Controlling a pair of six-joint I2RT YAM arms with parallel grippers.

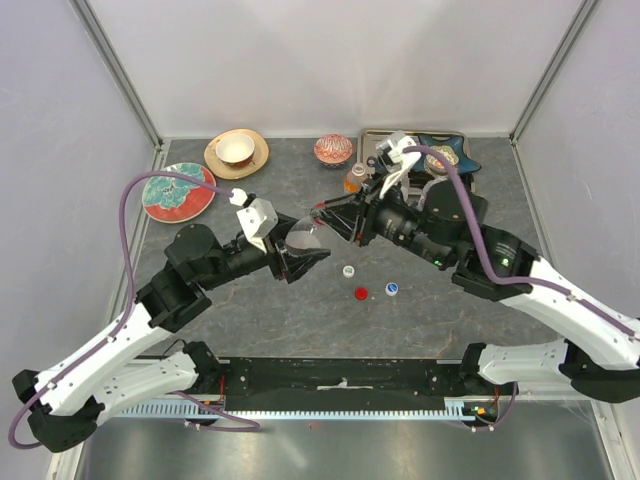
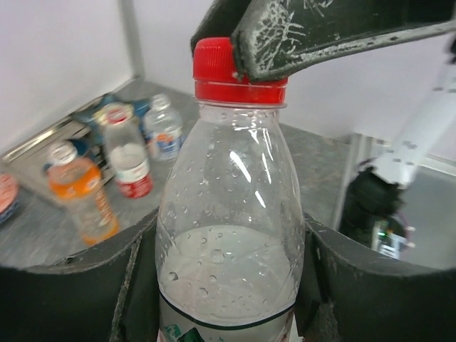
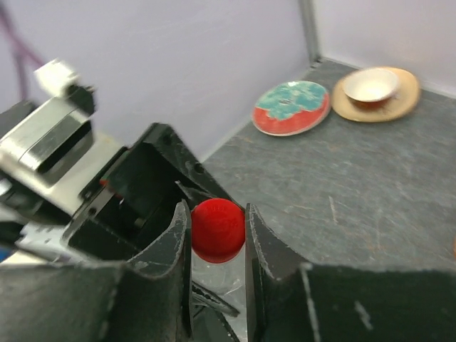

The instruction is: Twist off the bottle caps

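Red plastic fills the narrow gap of the right gripper (image 3: pixel 217 214). Its two scuffed fingers (image 3: pixel 178 246) are drawn in to just the width of the red cap (image 3: pixel 217 229) and press on it from both sides. In the left wrist view one of those fingers lies across the cap's upper right edge.

The left gripper (image 2: pixel 229 246) is spread much wider, about the full girth of the clear bottle (image 2: pixel 231 206). Its dark pads (image 2: pixel 85 292) sit against the lower body on either side, just above a label with a green mark. The bottle is roughly half full of clear liquid, with droplets on the inner wall above the level.

From above, the two grippers meet over the middle of the table (image 1: pixel 250 300) with the bottle between them. Its long axis runs from the left gripper's jaws to the right gripper, cap end toward the far right. Its base does not touch the table.

Three more bottles stand upright at the far right beside a tray (image 1: pixel 470 165): an orange bottle (image 2: pixel 85 196), a red-labelled bottle (image 2: pixel 128 160) and a blue-labelled bottle (image 2: pixel 165 132). Three loose caps lie on the table nearer the arm bases: a white-and-green cap (image 1: pixel 348 270), a second red cap (image 1: pixel 361 293) and a blue cap (image 1: pixel 391 289).
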